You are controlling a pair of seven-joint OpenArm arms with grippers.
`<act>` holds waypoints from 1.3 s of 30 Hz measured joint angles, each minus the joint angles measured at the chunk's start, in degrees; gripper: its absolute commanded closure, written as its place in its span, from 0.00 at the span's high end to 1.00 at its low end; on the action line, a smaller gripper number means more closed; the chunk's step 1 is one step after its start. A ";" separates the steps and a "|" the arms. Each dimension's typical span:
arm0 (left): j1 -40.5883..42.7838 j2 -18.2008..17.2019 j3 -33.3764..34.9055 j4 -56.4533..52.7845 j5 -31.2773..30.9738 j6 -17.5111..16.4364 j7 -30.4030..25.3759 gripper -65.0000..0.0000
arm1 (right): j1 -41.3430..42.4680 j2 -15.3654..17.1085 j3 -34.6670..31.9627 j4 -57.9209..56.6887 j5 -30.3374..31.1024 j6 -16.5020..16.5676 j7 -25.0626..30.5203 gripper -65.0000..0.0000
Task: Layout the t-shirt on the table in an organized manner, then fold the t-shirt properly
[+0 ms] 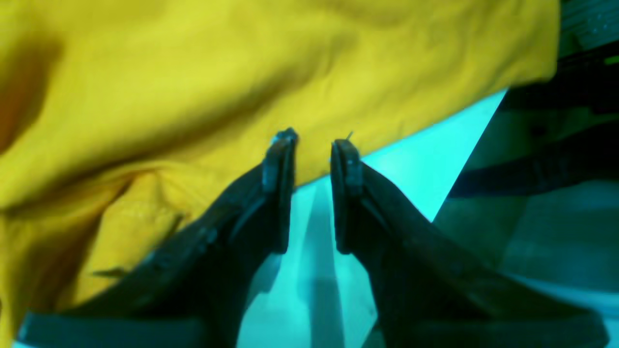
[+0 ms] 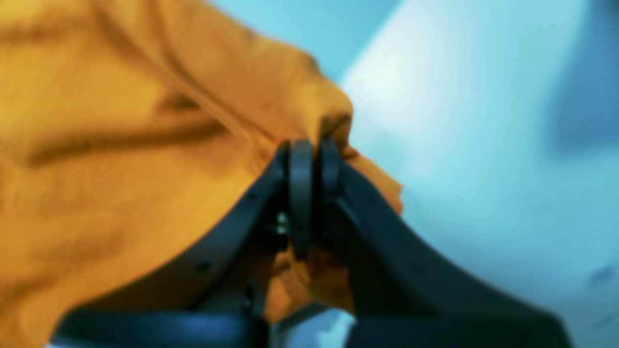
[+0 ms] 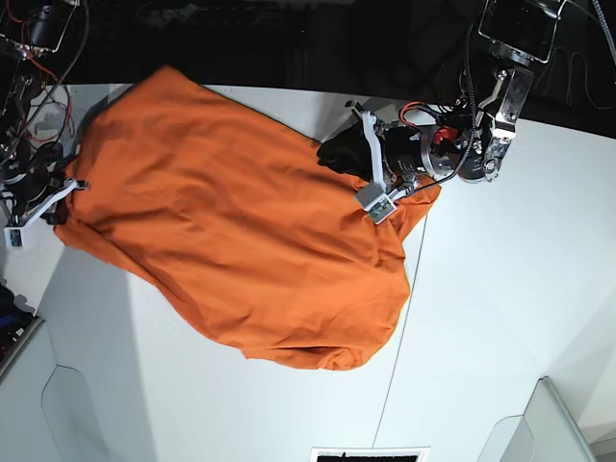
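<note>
The orange t-shirt (image 3: 241, 241) lies spread and wrinkled across the white table (image 3: 500, 289). My right gripper (image 3: 69, 188) is at the shirt's left edge. In the right wrist view this gripper (image 2: 314, 150) is shut on a bunched fold of the cloth (image 2: 121, 169). My left gripper (image 3: 325, 154) hovers over the shirt's far right part near the table's back edge. In the left wrist view it (image 1: 313, 140) is open with nothing between its fingers, above the shirt's edge (image 1: 242, 72), with bare table (image 1: 425, 154) below.
A thin dark seam (image 3: 395, 366) runs down the table right of the shirt. My right arm's cables and electronics (image 3: 29, 38) are at the back left. The table's far edge (image 3: 289, 89) borders a dark area. White raised panels stand at the front left (image 3: 77, 404) and front right (image 3: 539, 423).
</note>
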 measured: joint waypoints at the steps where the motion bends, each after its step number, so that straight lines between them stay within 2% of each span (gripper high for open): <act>1: -0.09 0.02 -0.02 -0.26 -0.15 -0.02 0.00 0.26 | 1.20 1.05 0.00 -0.28 -0.22 0.00 0.20 0.00; 5: -0.09 0.02 -0.02 -0.57 -0.20 -0.04 -0.42 0.26 | 5.79 5.03 -0.02 -3.48 -0.13 -0.26 0.33 0.00; 6: -0.15 0.02 -0.02 -0.57 -0.22 -0.04 -0.39 0.26 | 6.78 5.68 -0.02 -4.31 -0.09 -1.18 0.15 0.00; 7: -0.28 0.04 -0.02 -0.57 -0.17 -0.04 -0.39 0.26 | 7.63 6.19 -0.02 -4.87 0.02 -2.78 -0.42 0.04; 10: -0.55 0.02 -0.02 -0.57 0.31 -0.02 -0.11 0.26 | 9.68 7.56 0.00 -5.14 1.05 -6.56 -4.26 0.48; 11: -0.61 0.02 -0.02 -0.57 0.28 -0.02 0.02 0.26 | 9.88 8.13 0.07 -4.94 2.60 -7.56 -5.49 0.56; 12: -0.70 0.02 -0.02 -0.57 0.31 -0.02 0.04 0.26 | 9.94 8.41 0.37 -4.74 4.90 -7.61 -6.45 0.58; 16: -1.44 0.02 -0.04 -0.63 0.50 -0.02 0.24 0.26 | 8.74 7.39 2.89 -3.06 11.39 -7.10 -10.16 0.58; 21: -1.73 0.00 -0.11 -0.66 1.42 -0.02 0.26 0.26 | 4.48 6.14 6.05 -0.04 16.83 -3.89 -14.60 0.58; 27: -5.95 -0.09 -0.37 -0.68 1.55 0.00 0.55 0.26 | -6.14 0.11 11.08 3.10 19.32 -1.66 -16.41 0.58; 30: -8.68 -0.13 -0.90 -0.68 1.55 0.00 0.48 0.26 | -9.97 -2.23 16.81 6.19 20.02 -1.70 -15.91 0.58; 33: -10.60 0.00 -0.90 -0.68 1.53 0.24 0.46 0.26 | -12.94 -3.21 22.03 7.13 20.04 -1.70 -13.92 0.58; 36: -11.89 0.00 -0.87 -0.68 1.49 0.42 -0.26 0.26 | -14.14 -3.34 24.48 6.16 19.78 -1.75 -10.82 0.58; 39: -13.09 0.00 -0.85 -0.68 1.36 0.44 -1.64 0.26 | -11.96 -3.32 24.52 4.57 19.02 -2.71 -7.78 0.58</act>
